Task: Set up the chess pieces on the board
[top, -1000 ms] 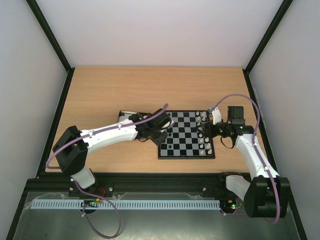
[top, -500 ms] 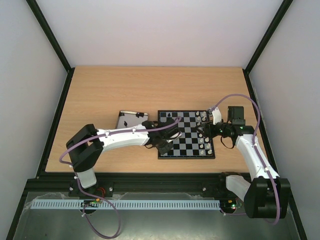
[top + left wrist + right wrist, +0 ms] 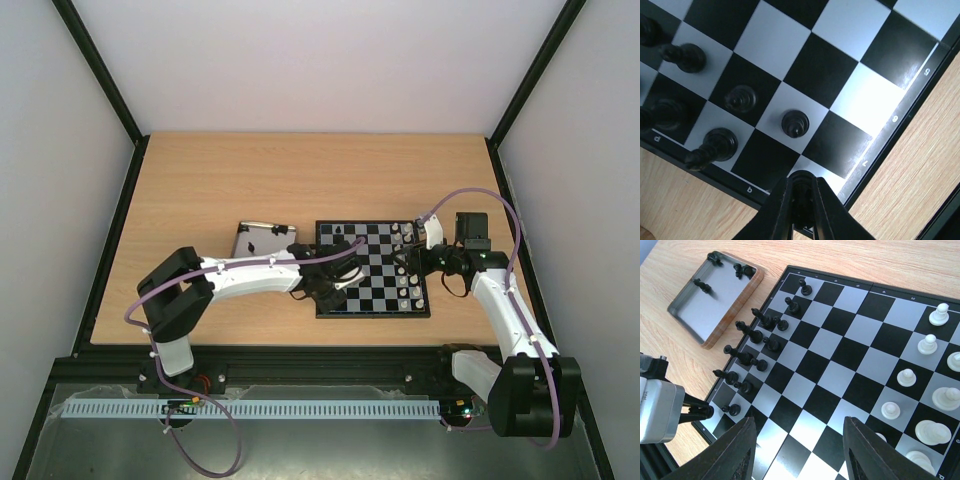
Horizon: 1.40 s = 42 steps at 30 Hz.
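Note:
The board (image 3: 375,286) lies right of centre on the table. Black chess pieces (image 3: 765,343) stand in two columns along its left side. My left gripper (image 3: 336,291) hovers over the board's near left corner. In the left wrist view it (image 3: 801,200) is shut on a black chess piece (image 3: 801,192), just above an edge square of the board (image 3: 820,65). A black pawn (image 3: 795,123) stands one square ahead. My right gripper (image 3: 800,450) is open and empty above the board's (image 3: 840,355) right side; it also shows in the top view (image 3: 408,262).
A shiny grey tray (image 3: 262,240) sits left of the board, and a few black pieces (image 3: 742,270) lie in the tray (image 3: 715,305). White pieces (image 3: 927,345) stand along the board's right side. The left gripper's body (image 3: 655,410) is at the board's near left corner.
My left arm has swung from beside the tray toward me to the board's near left corner, carrying the black piece. The right arm has not moved.

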### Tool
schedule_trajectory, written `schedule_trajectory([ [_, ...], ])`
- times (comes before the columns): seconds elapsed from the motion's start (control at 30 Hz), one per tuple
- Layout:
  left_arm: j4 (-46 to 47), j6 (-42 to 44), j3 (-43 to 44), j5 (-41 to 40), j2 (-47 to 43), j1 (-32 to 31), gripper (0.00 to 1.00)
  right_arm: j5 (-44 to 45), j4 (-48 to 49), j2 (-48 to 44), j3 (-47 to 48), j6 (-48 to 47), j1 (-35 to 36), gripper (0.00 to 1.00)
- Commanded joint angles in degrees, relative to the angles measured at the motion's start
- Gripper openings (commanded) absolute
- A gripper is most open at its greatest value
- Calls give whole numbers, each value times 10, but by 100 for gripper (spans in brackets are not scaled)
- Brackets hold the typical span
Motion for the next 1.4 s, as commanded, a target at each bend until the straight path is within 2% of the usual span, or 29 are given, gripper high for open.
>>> schedule_trajectory([
  [0.0, -7, 6, -15, 20, 0, 0, 9, -8, -9, -5, -5, -9, 2, 49],
  [0.5, -11, 7, -17, 17, 26, 1, 9, -7, -9, -4, -5, -9, 2, 49],
  [0.7, -12, 6, -17, 14, 30, 0, 14, -8, -8, -4, -5, -9, 2, 49],
  [0.8, -14, 5, -15, 10, 25, 0, 19, -7, -9, -5, -5, -9, 2, 49],
  [1.17, -29, -4, -3, -3, -65, 13, 24, -11, -9, 1, -5, -9, 2, 49],
  [1.3, -16, -23, -18, -14, -116, 60, 27, -12, -9, 6, -4, -9, 2, 49],
  [1.37, -6, -34, -29, -13, -130, 93, 26, -14, -9, 10, -4, -8, 2, 49],
])
